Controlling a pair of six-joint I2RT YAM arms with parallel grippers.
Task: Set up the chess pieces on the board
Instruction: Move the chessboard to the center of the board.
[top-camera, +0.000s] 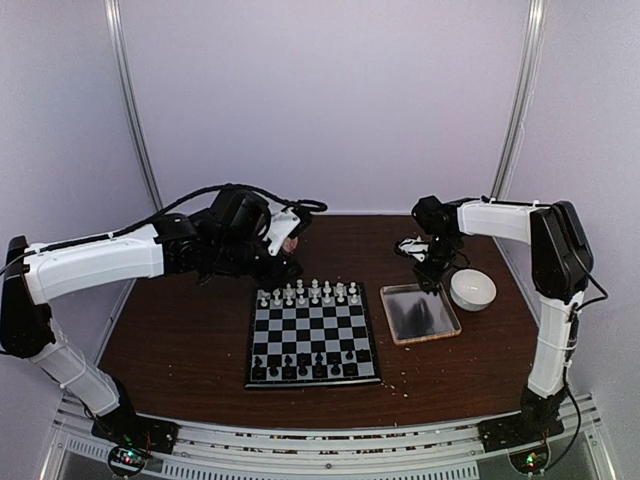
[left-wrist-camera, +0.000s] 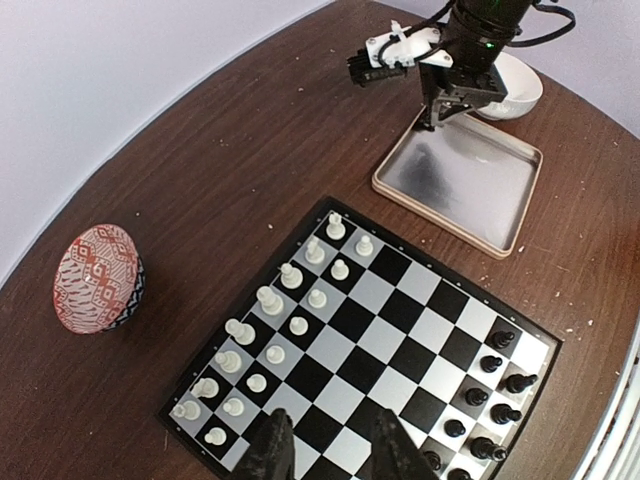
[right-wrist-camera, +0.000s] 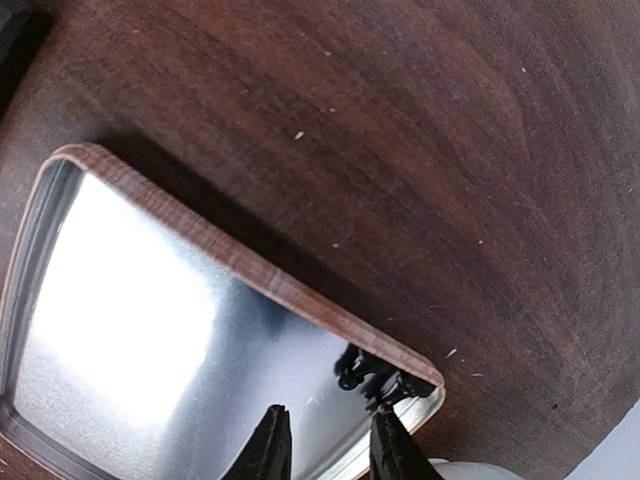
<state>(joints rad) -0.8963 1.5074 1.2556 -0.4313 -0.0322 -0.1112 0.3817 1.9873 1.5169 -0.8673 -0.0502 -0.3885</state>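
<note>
Left hand (left-wrist-camera: 332, 446), fingers parted and empty, is hovering over the square black-and-silver chequered board (left-wrist-camera: 398, 300) beneath it. Right hand (right-wrist-camera: 326, 442), likewise released, is hanging over the wood-rimmed grey tray (right-wrist-camera: 232, 256), two tiny black chess pieces (right-wrist-camera: 374, 374) just beyond its fingertips. The likely step is fetching these; the next move calls for lowering onto one.

No lettering, number, brand or sign can be read in any of my three views. Pale specks run along the black rim of the board (left-wrist-camera: 385, 335), near the table's front edge, but they are too small for me to make out as characters. The red-and-white markings on the bowl (left-wrist-camera: 97, 278), toward the table's far left corner, are a woven-looking ornament, not writing.
</note>
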